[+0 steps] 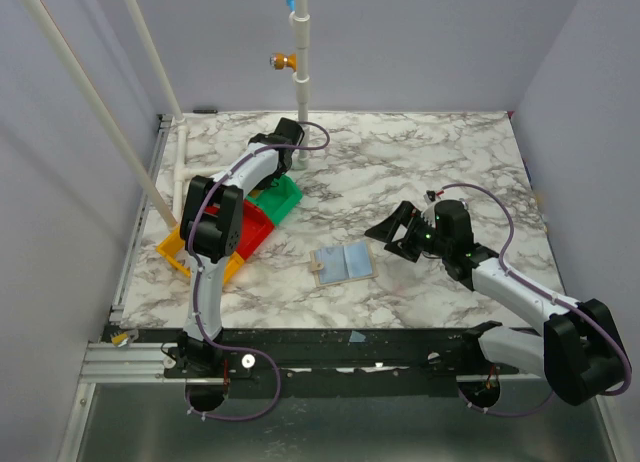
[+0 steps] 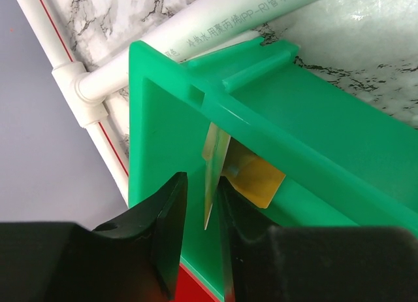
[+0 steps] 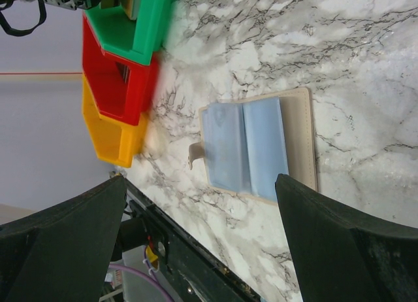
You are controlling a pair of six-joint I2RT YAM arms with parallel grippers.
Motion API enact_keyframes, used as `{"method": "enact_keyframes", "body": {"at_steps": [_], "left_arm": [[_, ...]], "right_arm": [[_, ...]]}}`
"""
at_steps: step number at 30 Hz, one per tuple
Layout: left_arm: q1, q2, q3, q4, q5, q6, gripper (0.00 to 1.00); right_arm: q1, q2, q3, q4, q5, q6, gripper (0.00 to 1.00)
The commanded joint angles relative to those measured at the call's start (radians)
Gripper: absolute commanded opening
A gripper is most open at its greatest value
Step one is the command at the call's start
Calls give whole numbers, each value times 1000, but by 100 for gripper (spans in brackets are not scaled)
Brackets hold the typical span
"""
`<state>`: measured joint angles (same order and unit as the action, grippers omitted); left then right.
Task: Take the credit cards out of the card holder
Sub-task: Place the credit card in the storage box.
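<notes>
Drop-off step: left end effector [image 2: 202,181] slightly apart, card [image 2: 215,158] loose inside green tray [image 2: 163,138]. Right end effector [image 3: 201,184] wide apart near open holder [image 3: 261,145]. Next I lift left clear.

1. Green tray [image 1: 287,196]: sits on the marble table [image 1: 430,152].
2. Red tray [image 1: 262,228]: right against the green tray's near end.
3. Orange tray [image 1: 172,248]: past the red one, farthest from the green tray.
4. White lettered pipe [image 2: 215,27]: lies just behind the green tray.
5. Upright white pipe [image 1: 301,77]: further behind the green tray, carrying what looks like a brass fitting [image 1: 283,60].
</notes>
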<state>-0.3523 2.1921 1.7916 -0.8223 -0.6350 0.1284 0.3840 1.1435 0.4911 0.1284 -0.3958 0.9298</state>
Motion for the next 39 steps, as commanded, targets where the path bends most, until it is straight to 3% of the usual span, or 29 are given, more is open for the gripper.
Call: {"method": "enact_keyframes", "body": {"at_steps": [1, 11, 13, 15, 18, 21, 39], "left_arm": [[13, 19, 35, -27, 19, -22, 28], [13, -15, 38, -38, 45, -38, 36], [13, -20, 41, -42, 48, -42, 43], [14, -23, 41, -43, 51, -45, 60], [14, -22, 43, -47, 55, -48, 78], [13, -23, 45, -50, 56, -51, 86], [15, -85, 61, -70, 62, -65, 99]], "right_arm": [[-7, -14, 20, 13, 15, -7, 100], [-8, -20, 23, 13, 14, -8, 100], [-7, -21, 23, 11, 14, -8, 100], [-7, -24, 22, 10, 13, -9, 100], [-7, -27, 23, 8, 14, -11, 100], [-7, -29, 23, 5, 15, -13, 100], [-7, -35, 21, 5, 12, -9, 100]]}}
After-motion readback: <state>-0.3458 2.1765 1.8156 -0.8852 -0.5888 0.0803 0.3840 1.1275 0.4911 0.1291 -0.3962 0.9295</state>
